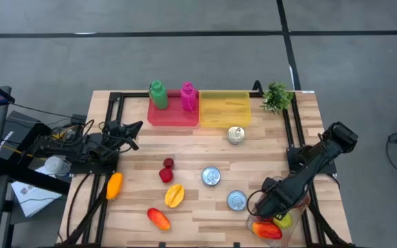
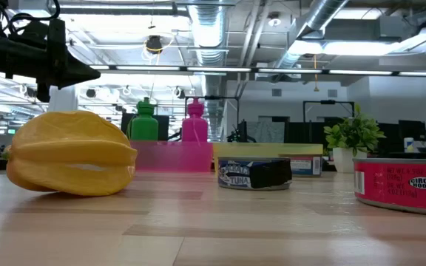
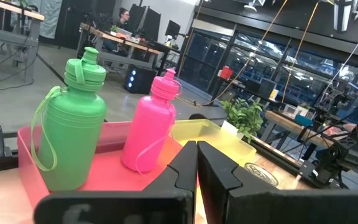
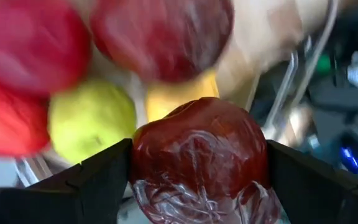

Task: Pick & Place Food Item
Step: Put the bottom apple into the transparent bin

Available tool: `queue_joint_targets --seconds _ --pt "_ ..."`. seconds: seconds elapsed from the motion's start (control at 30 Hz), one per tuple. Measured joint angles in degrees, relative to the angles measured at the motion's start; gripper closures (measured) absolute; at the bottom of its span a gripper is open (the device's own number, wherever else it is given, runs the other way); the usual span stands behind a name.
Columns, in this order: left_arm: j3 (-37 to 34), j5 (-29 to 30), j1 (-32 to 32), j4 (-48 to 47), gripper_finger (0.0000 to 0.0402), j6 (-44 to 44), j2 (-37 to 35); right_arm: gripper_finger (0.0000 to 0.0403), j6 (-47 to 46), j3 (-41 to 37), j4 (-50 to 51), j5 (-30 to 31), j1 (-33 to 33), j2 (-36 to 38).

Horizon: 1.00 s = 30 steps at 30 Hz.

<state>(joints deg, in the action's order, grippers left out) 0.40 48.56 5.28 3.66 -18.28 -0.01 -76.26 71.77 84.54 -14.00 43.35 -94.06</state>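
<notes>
My right gripper (image 1: 276, 205) hangs over the table's near right corner, pointing steeply down, shut on a glossy dark red round fruit (image 4: 197, 155). Under it lies a heap of fruit (image 1: 269, 229): red ones (image 4: 30, 50), a yellow-green one (image 4: 89, 118) and a yellow one (image 4: 173, 96). My left gripper (image 1: 133, 127) waits shut at the table's left side, pointing level toward the green bottle (image 3: 73, 130) and the pink bottle (image 3: 151, 124). My right gripper pinches the dark red fruit between its two fingers (image 4: 98, 180), one on each of the fruit's opposite sides (image 4: 143, 163). The fingers come from above, slanting down. The fruit fills the gap between them and is lifted clear above the heap.
In the table's middle lie two red pieces (image 1: 166, 171), a yellow starfruit (image 1: 174, 195), an orange fruit (image 1: 114, 184), a red-orange fruit (image 1: 158, 218) and three cans (image 1: 211, 176). At the far edge stand a pink tray (image 1: 172, 116), a yellow tray (image 1: 224, 108) and a small plant (image 1: 276, 96).
</notes>
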Motion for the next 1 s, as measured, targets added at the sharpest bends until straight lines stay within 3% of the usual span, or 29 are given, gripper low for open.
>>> queue_joint_targets --seconds 0.2,0.6,1.0 --pt "0.0 0.0 0.0 0.0 0.0401 0.0 0.0 0.0061 -0.3 0.0 2.3 2.4 0.0 0.0" --pt "0.0 0.0 0.0 0.0 0.0401 0.0 0.0 0.0058 -2.8 -4.7 -2.4 3.0 1.0 0.3" --pt "0.0 0.0 0.0 0.0 0.0401 0.0 0.0 0.0006 1.8 -1.5 -2.2 1.6 0.4 0.4"
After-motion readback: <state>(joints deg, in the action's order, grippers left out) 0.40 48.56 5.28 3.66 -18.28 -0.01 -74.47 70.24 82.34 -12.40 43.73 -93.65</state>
